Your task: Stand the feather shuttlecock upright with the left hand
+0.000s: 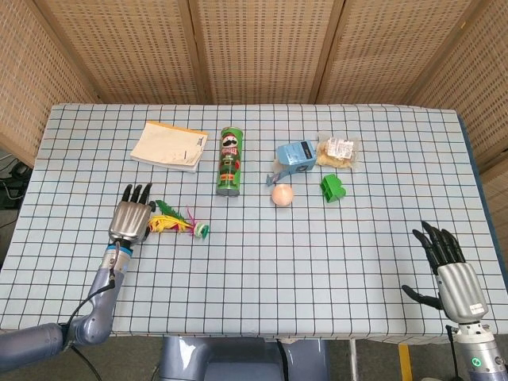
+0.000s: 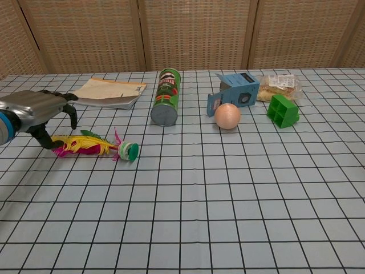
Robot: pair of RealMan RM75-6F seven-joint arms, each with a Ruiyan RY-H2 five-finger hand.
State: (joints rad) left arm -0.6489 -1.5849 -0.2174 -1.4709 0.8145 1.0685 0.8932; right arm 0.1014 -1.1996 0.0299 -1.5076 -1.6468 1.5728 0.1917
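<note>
The feather shuttlecock point(image 1: 176, 225) point(image 2: 94, 146) lies flat on the checked cloth, its yellow, pink and green feathers pointing left and its green-and-white base to the right. My left hand point(image 1: 132, 217) point(image 2: 39, 113) hovers over the feather tips at its left end, fingers spread and holding nothing; I cannot tell whether it touches the feathers. My right hand point(image 1: 451, 267) stays open at the front right of the table, far from the shuttlecock, and is seen only in the head view.
Behind the shuttlecock are a notebook point(image 1: 168, 146), a green crisp tube point(image 1: 230, 161) lying down, a blue box point(image 1: 297, 155), a peach ball point(image 1: 282, 194), a green block point(image 1: 332, 187) and a snack bag point(image 1: 338, 152). The table's left edge point(image 1: 17, 214) is near my left arm.
</note>
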